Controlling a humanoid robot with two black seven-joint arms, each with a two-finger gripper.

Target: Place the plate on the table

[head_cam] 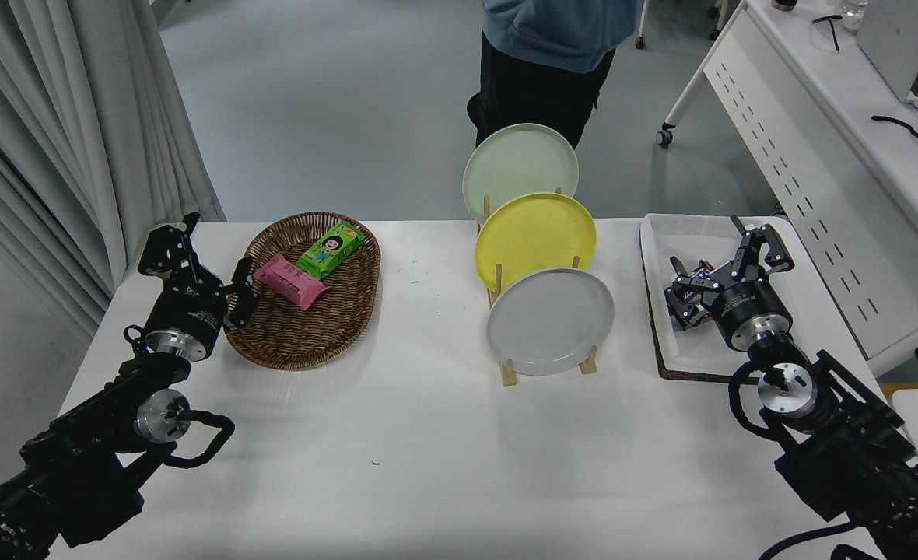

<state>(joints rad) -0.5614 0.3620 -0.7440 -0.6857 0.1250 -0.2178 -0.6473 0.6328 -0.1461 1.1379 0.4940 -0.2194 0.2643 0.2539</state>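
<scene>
Both black arms come in over the near corners of the white table (pixel 428 459). At the near left corner, the left gripper (pixel 202 268) reaches toward the far edge, its fingers spread apart, one beside the rim of an oval wicker basket (pixel 272 342). In that basket lie a pink packet (pixel 289 281) and a green packet (pixel 331 250), side by side and touching.

At the right edge the right gripper (pixel 727 257) hangs over a white tray (pixel 661 311), its fingers apart and clamped on nothing; small dark wrapped items (pixel 692 274) lie in the tray just beside it, partly hidden by the gripper.

Between basket and tray, toward the far edge of the table, a wooden rack (pixel 508 372) holds three plates upright in a row. The light grey plate (pixel 550 321) stands in the nearest slot, tilted back, well apart from both grippers. Behind it stands a yellow plate (pixel 535 233), and behind that a pale green plate (pixel 520 167), each overlapped by the one in front.

Beyond the far edge a person (pixel 552 47) in a blue top and dark trousers stands on the floor. Off the far right corner is a white perforated-panel desk (pixel 801 155) with a laptop (pixel 910 54).
</scene>
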